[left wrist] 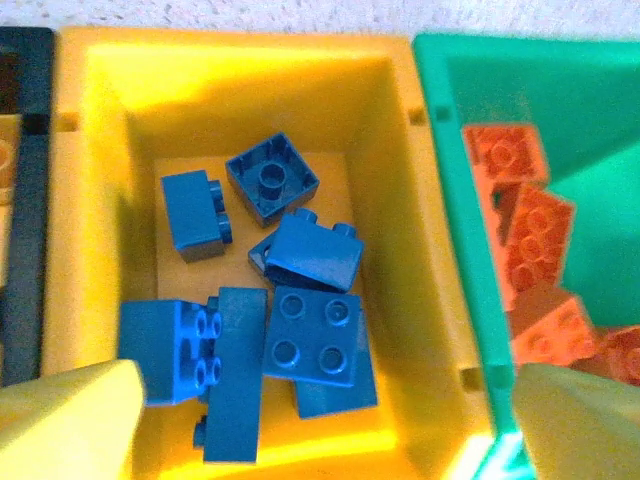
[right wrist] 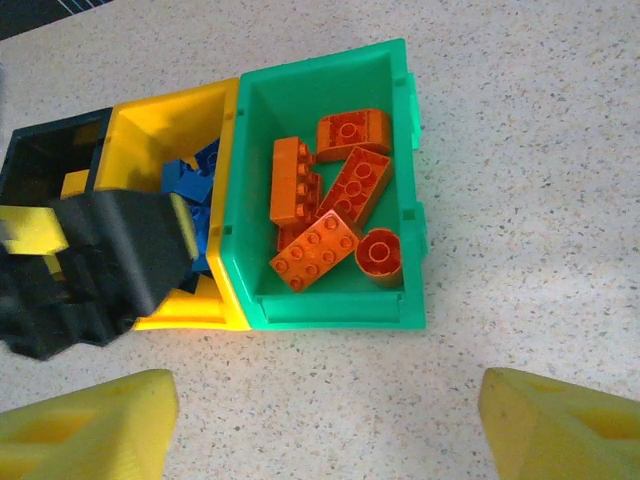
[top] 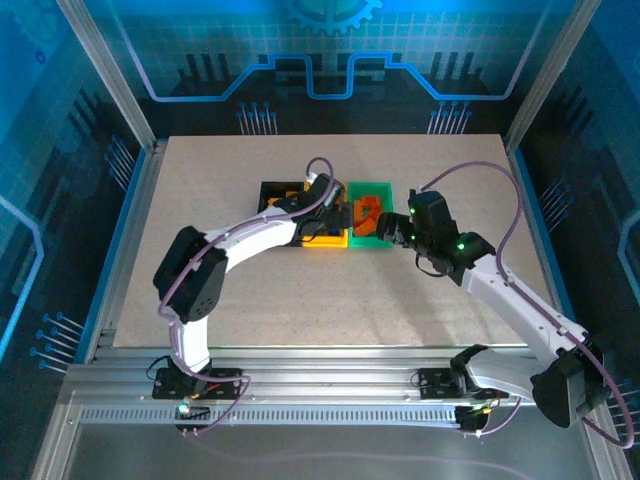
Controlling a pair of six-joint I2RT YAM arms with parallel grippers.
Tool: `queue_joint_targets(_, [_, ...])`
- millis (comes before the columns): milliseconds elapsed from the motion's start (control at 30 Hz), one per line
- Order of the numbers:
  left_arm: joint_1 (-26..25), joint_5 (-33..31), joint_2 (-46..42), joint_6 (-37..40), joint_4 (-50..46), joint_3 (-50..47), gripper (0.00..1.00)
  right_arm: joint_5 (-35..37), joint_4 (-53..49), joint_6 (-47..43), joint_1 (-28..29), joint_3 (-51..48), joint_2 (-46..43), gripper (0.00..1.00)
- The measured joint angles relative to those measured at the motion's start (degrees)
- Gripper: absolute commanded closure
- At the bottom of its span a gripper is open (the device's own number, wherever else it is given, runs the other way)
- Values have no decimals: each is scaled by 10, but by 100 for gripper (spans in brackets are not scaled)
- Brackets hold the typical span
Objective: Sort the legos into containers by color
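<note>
The step in hand reads as a drop into the middle bin. On the table (top: pixel 250 300) the containers (top: pixel 330 212) stand as one joined row: black bin (right wrist: pixel 40 150), yellow bin (left wrist: pixel 90 150), green bin (right wrist: pixel 330 305). All the legos I can make out lie inside a bin. Your next move calls for raising the left arm (top: pixel 250 235) straight up out of the row. After that, scan the table for a loose brick before you commit either arm to another pick. If you find none, I judge the sort finished.

The left arm reaches forward from its base and bends down over the row, its wrist pointing into the yellow bin. The right arm (top: pixel 510 295) stretches in from the right, its wrist tilted toward the green bin from the near side, above bare table.

The left gripper (left wrist: pixel 320 420) hangs over the yellow bin with its fingers (left wrist: pixel 70 425) spread wide and nothing between them. The right gripper (right wrist: pixel 320 430) is parted too, holds nothing, and sits just short of the green bin.

The blue bricks (left wrist: pixel 310 335) lie heaped in the yellow bin under the left gripper. The orange bricks (right wrist: pixel 315 250) lie in the green bin. A yellow brick (right wrist: pixel 73 183) shows in the black bin, but the left gripper hides most of that bin, so you should check it yourself.
</note>
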Motion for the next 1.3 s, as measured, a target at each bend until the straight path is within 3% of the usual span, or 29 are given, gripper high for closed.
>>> queue_joint_targets(200, [-1,-29,-266,3,74,-165,1,3,-3,-16,-6,0,0,0])
queue_joint_targets(333, [3,-104,-454,39,174,-316,1,11,0,-15,-10,-3,0,0])
queue_joint_targets(433, [33,-136,-515,73,209,-401,1,28,6,2,-13,-18,2,0])
queue_joint_targets(667, [174,-182,-486,142,237,-484,1,35,33,16,-30,-64,5,0])
queue_joint_targets(800, [245,-189,-387,182,336,-521,1,44,46,9,-49,-65,5,0])
queue_joint_targets(933, [265,-188,-267,233,450,-534,1,68,72,-21,-58,-77,-2,0])
queue_joint_targets(1133, [284,-117,-198,271,547,-543,1,120,145,-135,-103,-139,-48,0])
queue_joint_targets(1300, [329,-35,-194,269,616,-556,1,123,290,-233,-162,-220,-53,0])
